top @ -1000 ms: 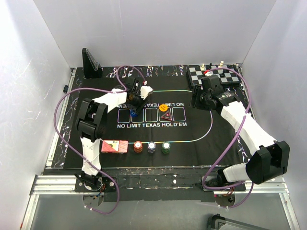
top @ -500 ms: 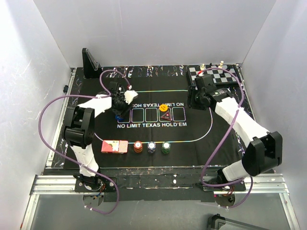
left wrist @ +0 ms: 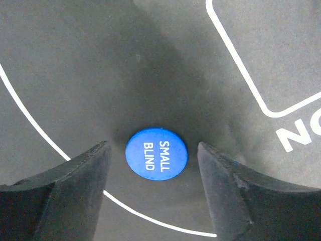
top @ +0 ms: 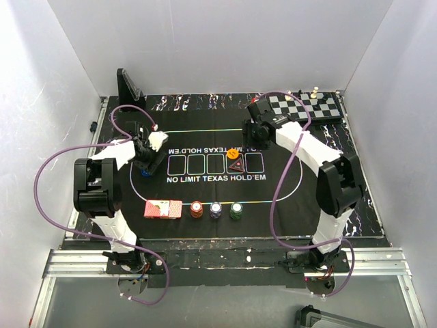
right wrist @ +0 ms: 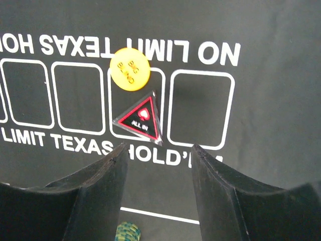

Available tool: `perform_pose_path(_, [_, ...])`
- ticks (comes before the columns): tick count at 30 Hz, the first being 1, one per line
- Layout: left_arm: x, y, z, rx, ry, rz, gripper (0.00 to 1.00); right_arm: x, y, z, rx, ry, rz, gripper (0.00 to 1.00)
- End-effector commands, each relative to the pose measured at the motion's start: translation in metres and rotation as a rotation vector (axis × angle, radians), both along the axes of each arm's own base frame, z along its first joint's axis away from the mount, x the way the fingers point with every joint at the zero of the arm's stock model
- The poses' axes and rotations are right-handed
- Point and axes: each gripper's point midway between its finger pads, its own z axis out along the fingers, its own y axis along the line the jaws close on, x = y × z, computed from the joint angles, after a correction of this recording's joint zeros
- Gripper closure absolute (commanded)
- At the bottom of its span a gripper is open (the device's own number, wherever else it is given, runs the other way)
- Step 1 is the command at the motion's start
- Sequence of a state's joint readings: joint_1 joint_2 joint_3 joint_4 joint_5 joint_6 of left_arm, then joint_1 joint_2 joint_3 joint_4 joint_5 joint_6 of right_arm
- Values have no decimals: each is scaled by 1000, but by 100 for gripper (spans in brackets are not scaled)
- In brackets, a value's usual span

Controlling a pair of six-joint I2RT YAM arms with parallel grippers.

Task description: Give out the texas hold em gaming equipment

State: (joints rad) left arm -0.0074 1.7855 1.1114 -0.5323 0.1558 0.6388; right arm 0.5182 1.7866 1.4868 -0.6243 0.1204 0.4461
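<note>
Looks early: blue disc point(left wrist: 156, 152) down at mat's point(top: 293, 198) left inside released left gripper point(left wrist: 152, 156), right gripper point(right wrist: 158, 165) open, empty, with yellow disc point(right wrist: 130, 69), triangle point(right wrist: 140, 117), cards point(top: 164, 209), chips point(top: 216, 210) left.

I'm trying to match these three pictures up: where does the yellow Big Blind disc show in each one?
Top external: the yellow disc lies right of centre, just beyond the triangular marker.
Left wrist: not in it.
Right wrist: upper middle, just above the same marker.
Shared landmark: the row of white card boxes; the left wrist view shows one corner of a box.
</note>
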Motion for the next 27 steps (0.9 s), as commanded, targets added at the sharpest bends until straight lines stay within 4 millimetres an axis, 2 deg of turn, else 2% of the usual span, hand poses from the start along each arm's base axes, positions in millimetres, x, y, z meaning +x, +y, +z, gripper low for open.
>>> perform_pose_path(1, [-1,-6,31,-53,-25,25,21,21,30,9,19,-47,54,37])
perform_pose_path(4, [11,-23,63,-158,-56,65,2,21,46,-8,-15,-15,95,31])
perform_pose_path(8, [25,-42,103,-286,-88,101,2,17,67,-29,-40,13,154,27])
perform_pose_path(13, [28,-58,129,-391,-63,137,2,16,76,-53,-72,53,179,28])
perform_pose_path(17, [26,-61,140,-414,-56,147,2,16,77,-63,-89,60,190,31])
perform_pose_path(22, [25,-57,140,-394,-61,161,2,11,76,-75,-114,68,203,35])
perform_pose_path(27, [22,-57,141,-396,-66,169,2,2,61,-81,-196,56,195,39])
